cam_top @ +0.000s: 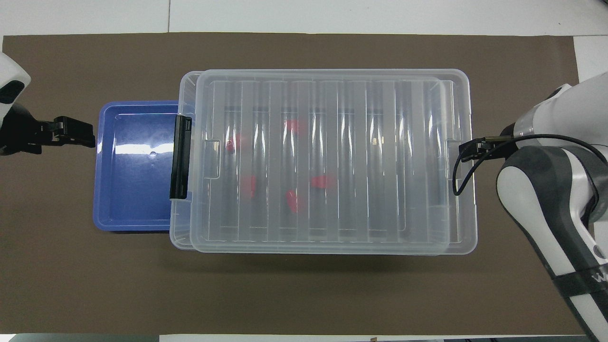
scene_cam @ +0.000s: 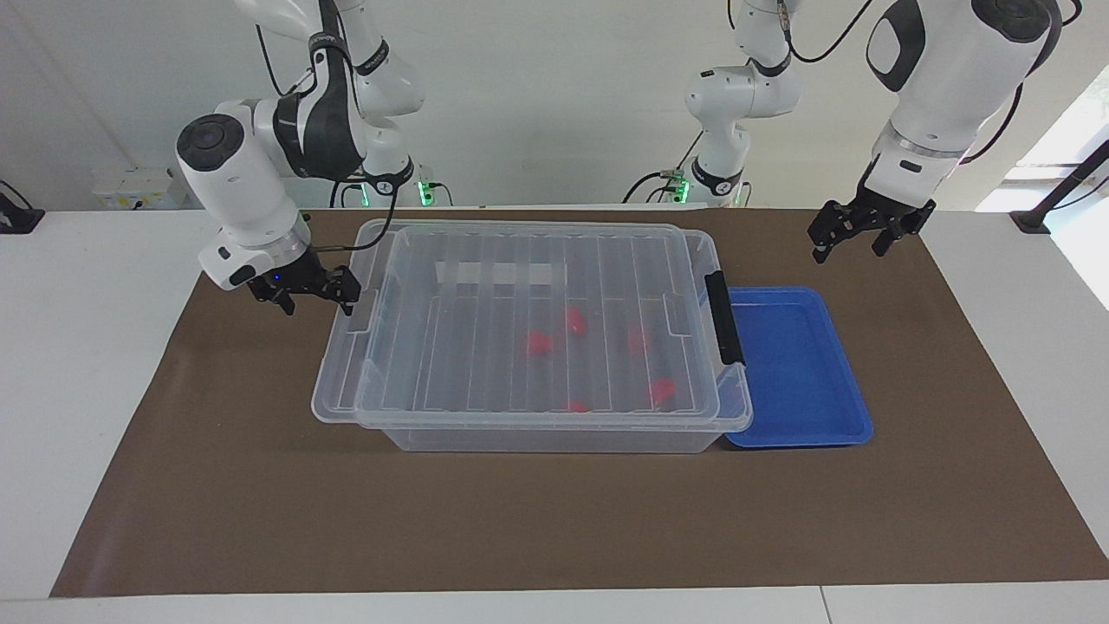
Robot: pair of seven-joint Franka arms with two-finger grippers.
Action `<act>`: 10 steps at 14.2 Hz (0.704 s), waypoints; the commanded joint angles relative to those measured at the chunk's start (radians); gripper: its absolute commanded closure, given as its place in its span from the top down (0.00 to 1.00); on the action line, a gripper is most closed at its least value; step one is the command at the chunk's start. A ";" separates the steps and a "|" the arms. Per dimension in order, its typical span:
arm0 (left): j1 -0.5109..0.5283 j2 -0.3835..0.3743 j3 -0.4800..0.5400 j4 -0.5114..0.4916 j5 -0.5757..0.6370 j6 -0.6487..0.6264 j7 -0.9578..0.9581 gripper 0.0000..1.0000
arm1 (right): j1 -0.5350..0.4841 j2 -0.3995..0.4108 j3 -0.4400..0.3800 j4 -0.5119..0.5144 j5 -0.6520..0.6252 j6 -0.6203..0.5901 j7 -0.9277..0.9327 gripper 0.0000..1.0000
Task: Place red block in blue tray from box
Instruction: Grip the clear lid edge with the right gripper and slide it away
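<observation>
The box (scene_cam: 554, 439) (cam_top: 176, 240) stands mid-mat, and its clear ribbed lid (scene_cam: 520, 286) (cam_top: 332, 142) sits shifted toward the right arm's end, overhanging the rim there. My right gripper (scene_cam: 316, 290) is open at that end of the lid. Several small red pieces lie inside, blurred by the lid. The boxy one nearest the tray looks like the red block (scene_cam: 637, 340) (cam_top: 249, 185). The blue tray (scene_cam: 797, 364) (cam_top: 133, 190) lies against the box's clip-handle end. My left gripper (scene_cam: 849, 236) (cam_top: 76, 133) hangs open over the mat beside the tray and waits.
A black clip handle (scene_cam: 723, 316) (cam_top: 179, 156) sits on the box's short side next to the tray. A brown mat (scene_cam: 554, 520) covers the table. The right arm's forearm (cam_top: 546, 213) covers the mat's corner at its own end in the overhead view.
</observation>
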 commanded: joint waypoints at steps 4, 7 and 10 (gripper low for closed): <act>0.009 -0.012 -0.004 -0.007 -0.014 -0.014 0.010 1.00 | -0.053 -0.016 0.005 -0.028 -0.005 0.066 -0.058 1.00; 0.009 -0.011 -0.004 -0.007 -0.014 -0.014 0.010 1.00 | -0.079 -0.016 0.005 -0.028 -0.005 0.068 -0.089 1.00; 0.009 -0.011 -0.004 -0.007 -0.014 -0.005 0.009 1.00 | -0.093 -0.016 0.005 -0.028 -0.005 0.068 -0.112 1.00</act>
